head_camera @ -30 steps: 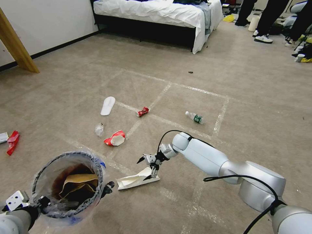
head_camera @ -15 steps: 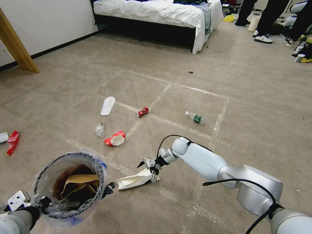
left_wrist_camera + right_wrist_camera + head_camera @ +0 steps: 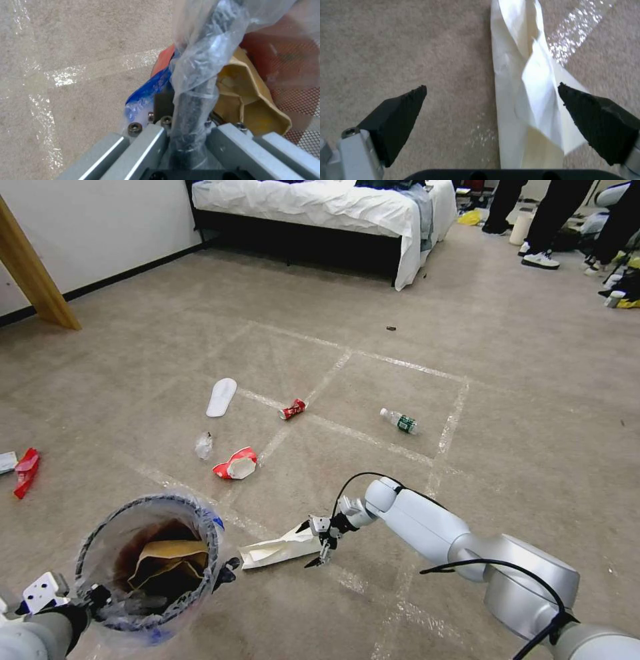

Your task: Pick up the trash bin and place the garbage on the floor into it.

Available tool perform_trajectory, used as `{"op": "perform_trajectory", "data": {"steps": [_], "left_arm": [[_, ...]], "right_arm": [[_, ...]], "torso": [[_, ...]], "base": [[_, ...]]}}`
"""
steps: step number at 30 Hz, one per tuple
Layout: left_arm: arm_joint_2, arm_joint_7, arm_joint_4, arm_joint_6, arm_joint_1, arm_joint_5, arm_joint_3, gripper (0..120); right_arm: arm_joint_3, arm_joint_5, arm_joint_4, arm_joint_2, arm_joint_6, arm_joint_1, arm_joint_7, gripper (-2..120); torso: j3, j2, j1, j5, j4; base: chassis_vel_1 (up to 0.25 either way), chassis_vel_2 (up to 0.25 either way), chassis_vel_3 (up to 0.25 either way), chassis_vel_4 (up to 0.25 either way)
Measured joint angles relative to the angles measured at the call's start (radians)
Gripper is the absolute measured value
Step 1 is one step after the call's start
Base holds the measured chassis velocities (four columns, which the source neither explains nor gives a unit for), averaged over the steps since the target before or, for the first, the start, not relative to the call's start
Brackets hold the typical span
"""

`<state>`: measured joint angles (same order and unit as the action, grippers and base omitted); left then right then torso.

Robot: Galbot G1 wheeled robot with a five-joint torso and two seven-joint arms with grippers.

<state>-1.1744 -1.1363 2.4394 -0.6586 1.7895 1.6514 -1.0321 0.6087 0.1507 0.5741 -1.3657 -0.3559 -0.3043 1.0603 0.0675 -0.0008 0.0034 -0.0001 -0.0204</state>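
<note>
The right gripper [image 3: 313, 544] is low over the floor [image 3: 507, 380], its two dark fingers [image 3: 400, 107] spread wide and holding nothing. It sits at the right end of a folded white paper [image 3: 279, 548], which lies flat on the carpet across a pale tape line [image 3: 373, 437]. In the right wrist view, one fingertip overlaps the paper's edge and the other is over bare carpet.

At near left, the left gripper [image 3: 186, 140] is clamped on the rim of the trash bin [image 3: 150, 567], held up above the carpet. A crumpled brown paper bag [image 3: 167, 560] lies inside it.

Farther out on the floor lie a crushed red-and-white cup [image 3: 235, 464], a clear wrapper [image 3: 203, 445], a crushed red can [image 3: 293, 409], a green-labelled bottle [image 3: 400, 421] and a white slipper [image 3: 221, 396]. A red wrapper [image 3: 25, 471] lies at far left.
</note>
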Motion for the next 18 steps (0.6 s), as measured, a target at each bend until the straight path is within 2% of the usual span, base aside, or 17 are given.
{"op": "perform_trajectory", "data": {"steps": [18], "left_arm": [[-0.012,0.010,-0.002,-0.002,-0.005,-0.027,0.028,0]], "right_arm": [[-0.053,-0.015,-0.064,-0.007,-0.009,-0.002,-0.034,100]], "torso": [[0.000,0.000,0.000,-0.0001,0.0000]], "base": [[0.000,0.000,0.000,0.000]]}}
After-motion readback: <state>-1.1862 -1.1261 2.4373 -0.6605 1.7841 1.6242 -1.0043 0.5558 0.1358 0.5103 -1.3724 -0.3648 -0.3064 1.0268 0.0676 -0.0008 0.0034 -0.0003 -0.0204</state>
